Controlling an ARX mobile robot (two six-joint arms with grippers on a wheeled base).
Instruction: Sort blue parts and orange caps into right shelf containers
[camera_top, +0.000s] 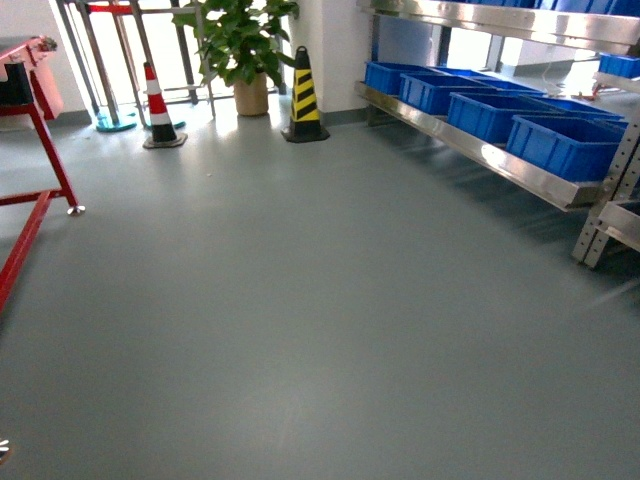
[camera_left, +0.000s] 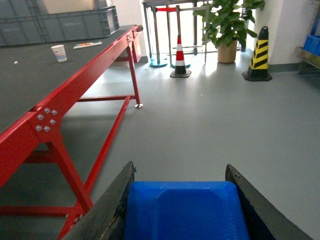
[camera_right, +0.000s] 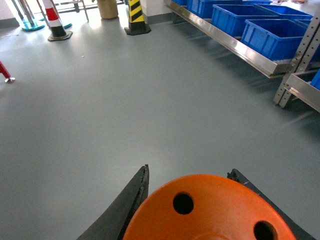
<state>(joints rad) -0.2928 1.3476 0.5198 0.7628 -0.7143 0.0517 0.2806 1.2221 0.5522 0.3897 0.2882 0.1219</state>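
Orange cap (camera_right: 210, 212) only in right gripper (camera_right: 192, 200)

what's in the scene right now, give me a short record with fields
left gripper: shut on blue part
right gripper: shut on orange cap
crates: a row of blue crates on the steel shelf, right side of the head view
red table: on the left, paper cup on top
cones: red-white cone, yellow-black cone by the far wall
plant: potted, between the cones
floor: grey
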